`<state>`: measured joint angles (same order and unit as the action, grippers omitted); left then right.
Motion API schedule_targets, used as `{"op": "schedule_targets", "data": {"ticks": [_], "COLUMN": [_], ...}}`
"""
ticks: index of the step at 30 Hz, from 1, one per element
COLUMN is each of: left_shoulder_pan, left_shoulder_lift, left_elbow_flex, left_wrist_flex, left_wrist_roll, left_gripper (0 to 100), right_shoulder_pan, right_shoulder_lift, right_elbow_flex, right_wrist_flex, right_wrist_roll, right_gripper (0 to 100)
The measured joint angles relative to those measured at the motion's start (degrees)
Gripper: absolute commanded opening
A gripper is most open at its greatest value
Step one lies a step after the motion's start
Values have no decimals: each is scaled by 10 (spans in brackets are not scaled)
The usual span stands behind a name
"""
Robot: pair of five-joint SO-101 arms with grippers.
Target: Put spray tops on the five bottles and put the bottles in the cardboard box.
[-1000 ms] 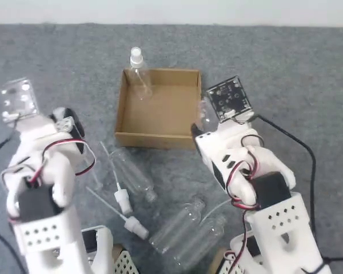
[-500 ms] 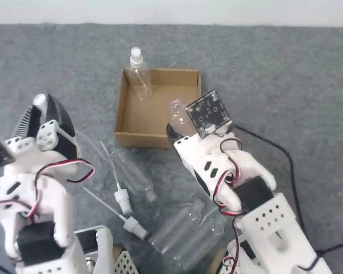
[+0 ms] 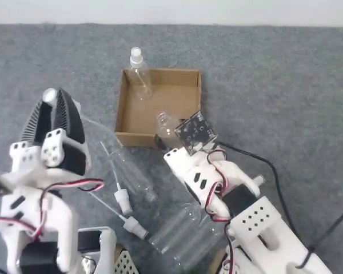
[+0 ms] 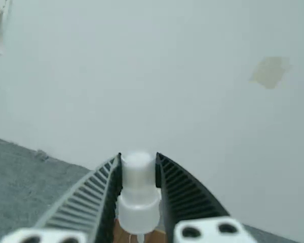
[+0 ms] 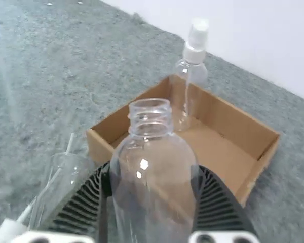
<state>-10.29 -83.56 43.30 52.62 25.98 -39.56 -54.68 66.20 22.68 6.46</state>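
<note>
Right jaws, clamping 1 bottle (image 5: 152, 167) of 5, moved left; left jaws clamp 1 spray top (image 4: 138, 188)

Clear, glossy plastic bottle (image 5: 152, 167) between the right end effector's (image 5: 153, 177) ribbed matt black fingers (image 5: 218, 202). Beyond it, a matt brown cardboard box (image 5: 228, 119) on the desk's (image 5: 45, 66) rough grey fabric.

Our capped bottle (image 3: 138, 74) stands in the cardboard box (image 3: 138, 139); open bottle (image 5: 153, 167) and spray top (image 4: 138, 192) are held; three bottles (image 3: 134, 177) lie flat.
</note>
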Motion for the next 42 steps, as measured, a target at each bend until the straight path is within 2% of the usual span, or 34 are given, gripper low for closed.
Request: {"op": "schedule_targets", "data": {"ticks": [5, 13, 21, 27, 42], "left_shoulder_pan": [5, 4, 16, 56, 55], "left_shoulder_lift": [-14, -16, -17, -17, -17], "left_elbow_flex": [0, 0, 0, 1, 24], "left_wrist_flex": [-6, -6, -22, -22, -38], "left_wrist_roll": [0, 39, 50, 50, 51], "left_gripper": [12, 12, 12, 12, 12], "right_shoulder_pan": [-26, -38, -87, -89, -91], "right_shoulder_lift": [0, 0, 0, 0, 0], "right_elbow_flex": [34, 68, 84, 84, 84], "right_wrist_flex": [-38, -86, -109, -109, -109], "right_wrist_roll": [34, 38, 38, 38, 38], "right_gripper": [69, 69, 69, 69, 69]}}
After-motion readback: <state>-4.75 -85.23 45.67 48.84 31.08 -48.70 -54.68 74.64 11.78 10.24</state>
